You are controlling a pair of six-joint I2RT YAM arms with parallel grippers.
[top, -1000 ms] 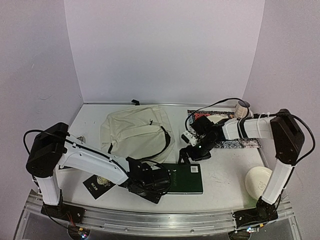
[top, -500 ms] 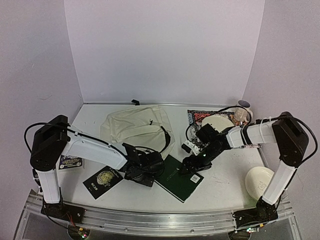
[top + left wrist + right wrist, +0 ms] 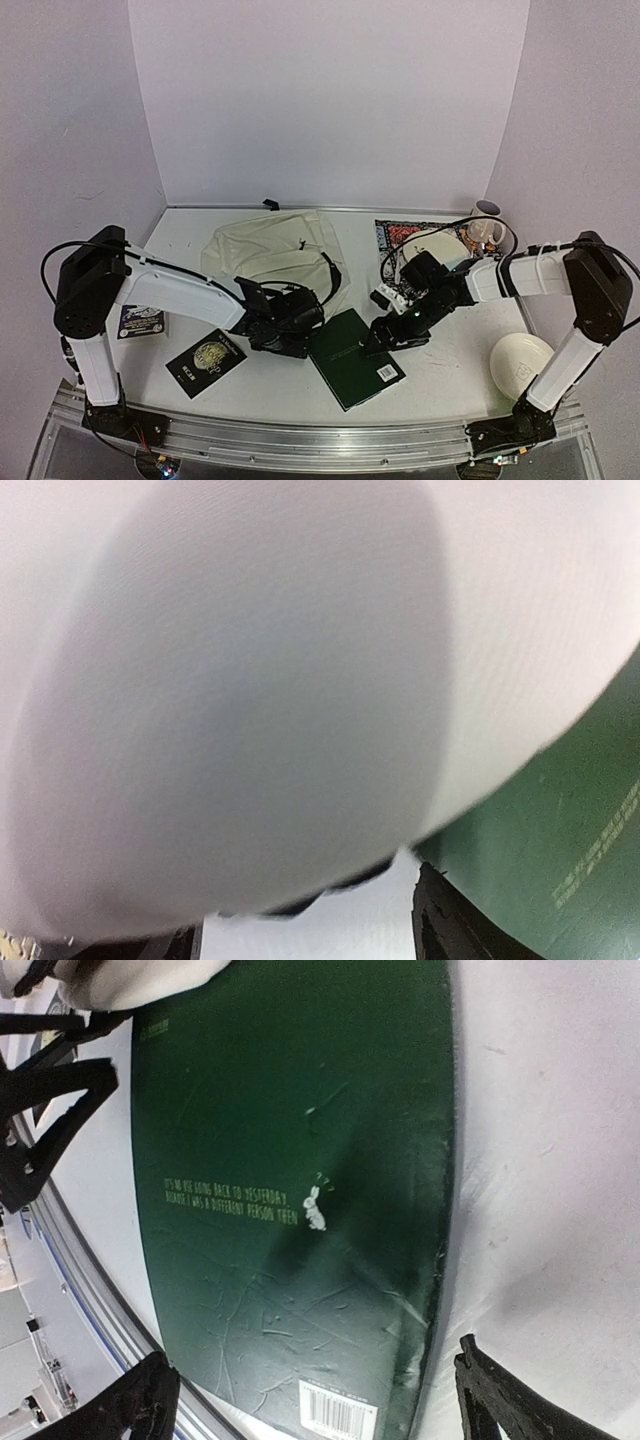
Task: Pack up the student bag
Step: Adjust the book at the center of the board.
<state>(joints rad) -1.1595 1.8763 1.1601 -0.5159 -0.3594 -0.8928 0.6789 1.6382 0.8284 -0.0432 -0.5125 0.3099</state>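
The student bag (image 3: 270, 250) lies left of the middle, just above the open left end effector (image 3: 298, 330), the nearer one. The right end effector (image 3: 385, 338), wide open, hangs over the green book (image 3: 352, 355).

A white table (image 3: 455, 370) fills the lower view — scuffed and evenly lit. Behind it rises a plain pale back wall (image 3: 330, 100). Lilac side walls (image 3: 60, 150) flank it — an aluminium rail (image 3: 330, 438) runs along its near edge.
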